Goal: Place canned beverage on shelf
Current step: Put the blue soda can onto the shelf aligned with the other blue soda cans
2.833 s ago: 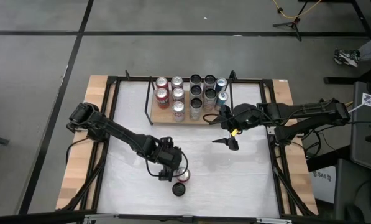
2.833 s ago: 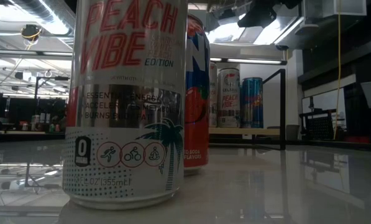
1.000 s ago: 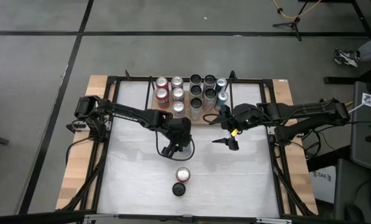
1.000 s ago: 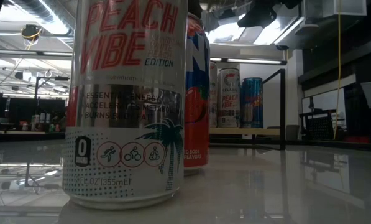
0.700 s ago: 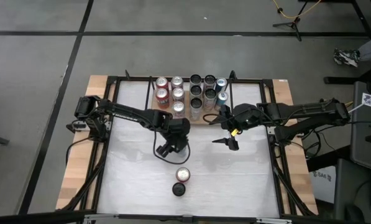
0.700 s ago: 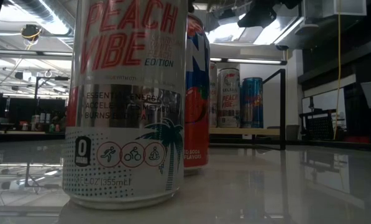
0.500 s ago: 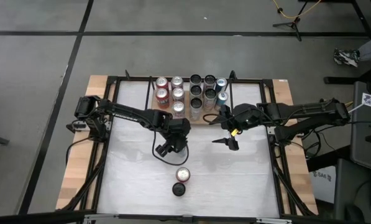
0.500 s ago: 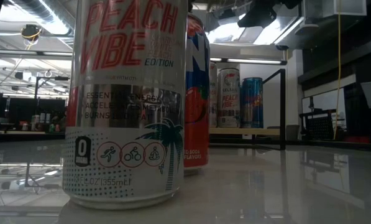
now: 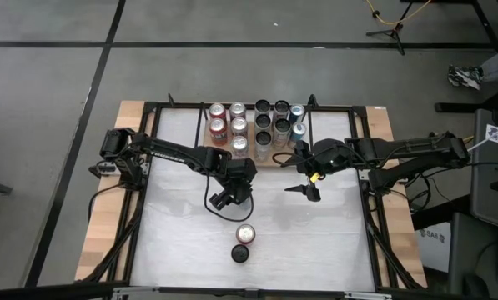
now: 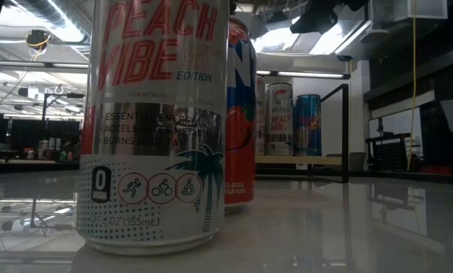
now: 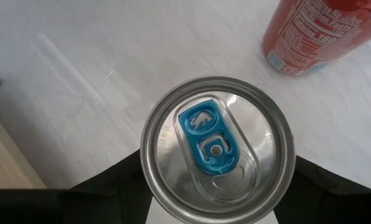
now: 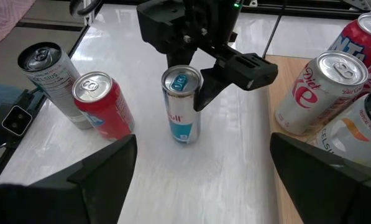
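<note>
My left claw point(image 12: 188, 87) hangs over the middle of the glossy white surface point(image 9: 332, 242), in front of the shelf point(image 9: 213, 156). It straddles a slim silver-and-blue aluminium can point(image 12: 182, 115). One dark angular finger point(image 12: 205, 93) lies against the can's upper side and the other is hidden behind it. I cannot tell whether the claw is clamped on the can or only sitting around it. From the left wrist camera I look straight down on the can's round brushed-metal lid and bright blue pull tab, with a black finger on either side. The can is upright, and its base looks to rest on the surface.

The shelf is a small rectangular board of pale wood with thin black rod uprights at its ends. It carries rows of upright cans, among them a silver one with red lettering point(image 12: 322, 87).

My right claw point(image 9: 307, 192) hovers just in front of the shelf's right end with its fingers spread wide and nothing between them.

Nearer the front edge stand two more cylinders close together. One is a matte red can with a silver lid point(image 12: 104, 106). The other is a taller silver can with red "Peach Vibe" print point(image 10: 158, 121).
</note>
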`<act>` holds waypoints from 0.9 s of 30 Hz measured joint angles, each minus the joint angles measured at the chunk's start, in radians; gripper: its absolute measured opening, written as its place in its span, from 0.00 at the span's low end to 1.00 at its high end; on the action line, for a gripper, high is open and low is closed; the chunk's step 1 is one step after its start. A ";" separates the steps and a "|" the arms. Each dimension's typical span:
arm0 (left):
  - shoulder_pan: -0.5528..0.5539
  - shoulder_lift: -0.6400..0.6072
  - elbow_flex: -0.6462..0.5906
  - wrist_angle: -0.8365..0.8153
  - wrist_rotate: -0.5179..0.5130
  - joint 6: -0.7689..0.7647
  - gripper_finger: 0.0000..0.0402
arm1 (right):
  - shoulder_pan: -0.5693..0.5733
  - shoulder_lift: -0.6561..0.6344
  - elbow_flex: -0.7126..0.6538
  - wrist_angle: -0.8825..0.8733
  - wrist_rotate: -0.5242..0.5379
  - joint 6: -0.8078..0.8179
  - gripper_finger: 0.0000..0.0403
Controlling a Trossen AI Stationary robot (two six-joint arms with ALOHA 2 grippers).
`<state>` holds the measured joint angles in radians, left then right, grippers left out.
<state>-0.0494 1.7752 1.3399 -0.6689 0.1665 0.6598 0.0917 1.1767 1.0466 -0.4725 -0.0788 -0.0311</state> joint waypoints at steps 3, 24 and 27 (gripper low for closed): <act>0.001 0.000 0.000 0.001 -0.001 0.000 0.64 | 0.000 0.000 0.000 0.000 0.000 0.000 0.90; 0.001 -0.001 0.000 0.030 -0.001 0.000 0.68 | 0.000 0.000 0.000 0.000 0.000 0.000 0.90; 0.000 -0.002 0.000 0.030 0.000 -0.001 0.74 | 0.000 0.000 0.000 0.000 0.000 0.000 0.90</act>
<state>-0.0490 1.7737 1.3399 -0.6392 0.1665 0.6590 0.0914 1.1767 1.0466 -0.4728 -0.0788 -0.0311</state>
